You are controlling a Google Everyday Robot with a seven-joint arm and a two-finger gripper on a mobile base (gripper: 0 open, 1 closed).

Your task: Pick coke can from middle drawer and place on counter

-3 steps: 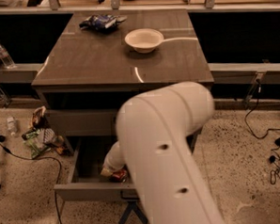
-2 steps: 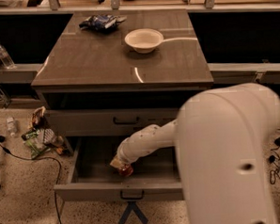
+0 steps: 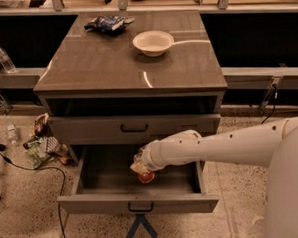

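Note:
The middle drawer (image 3: pixel 138 204) is pulled open at the bottom of the cabinet. The coke can (image 3: pixel 146 177) shows as a small red shape above it, near the middle. My gripper (image 3: pixel 140 166) reaches over the drawer from the right on a long white arm and holds the can, hiding most of it. The counter (image 3: pixel 131 67) is the glossy grey-brown top above.
A white bowl (image 3: pixel 153 42) and a dark chip bag (image 3: pixel 105 24) lie at the back of the counter. A closed grey drawer front (image 3: pixel 134 128) sits above the open one. Snack wrappers (image 3: pixel 42 141) and a cable lie on the floor at left. A water bottle (image 3: pixel 4 58) stands on the left ledge.
The arm has swung away to the right, uncovering the cabinet and drawer. The gripper has lifted the can from the drawer.

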